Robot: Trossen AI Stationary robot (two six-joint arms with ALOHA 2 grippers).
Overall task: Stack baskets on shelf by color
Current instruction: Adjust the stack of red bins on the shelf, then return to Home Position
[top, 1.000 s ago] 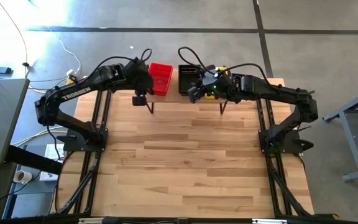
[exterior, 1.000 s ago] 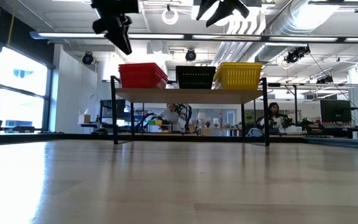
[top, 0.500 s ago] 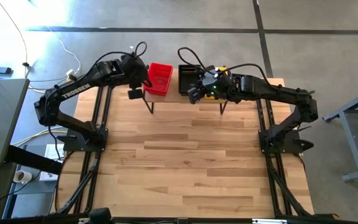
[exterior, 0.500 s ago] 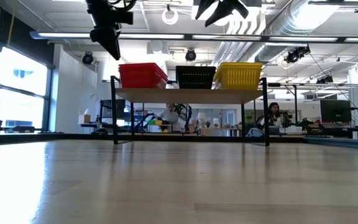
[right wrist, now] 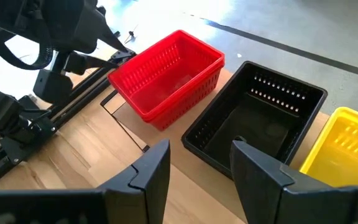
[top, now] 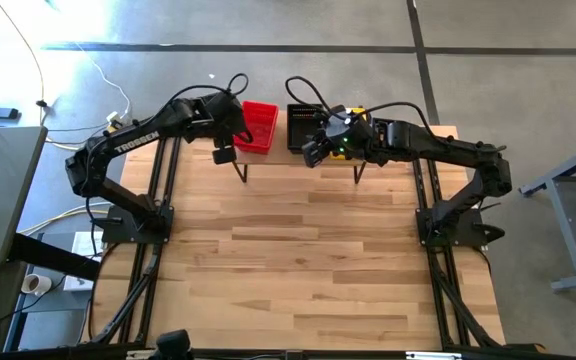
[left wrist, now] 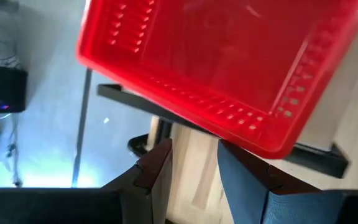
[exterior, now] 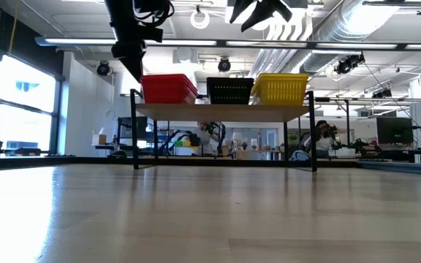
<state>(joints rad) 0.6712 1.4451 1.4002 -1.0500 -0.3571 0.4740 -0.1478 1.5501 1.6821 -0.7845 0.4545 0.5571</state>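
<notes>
Since a second ago my left tool (top: pixel 222 153) swung beside the red baskets (exterior: pixel 168 88), empty, fingers apart; right tool (right wrist: pixel 194 163) open above black basket (right wrist: pixel 255 122); shelf (exterior: pixel 225 110) looked fully sorted.

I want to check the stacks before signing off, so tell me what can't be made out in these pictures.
- How many baskets sit in each stack: in the low view the red baskets, black baskets and yellow baskets are too small to count.
- Yellow baskets: in the high view mostly hidden under the right tool; cut off by the edge in the right wrist view.
- The shelf top: partly covered by baskets.
- Left tool: empty, beside the red stack.
</notes>
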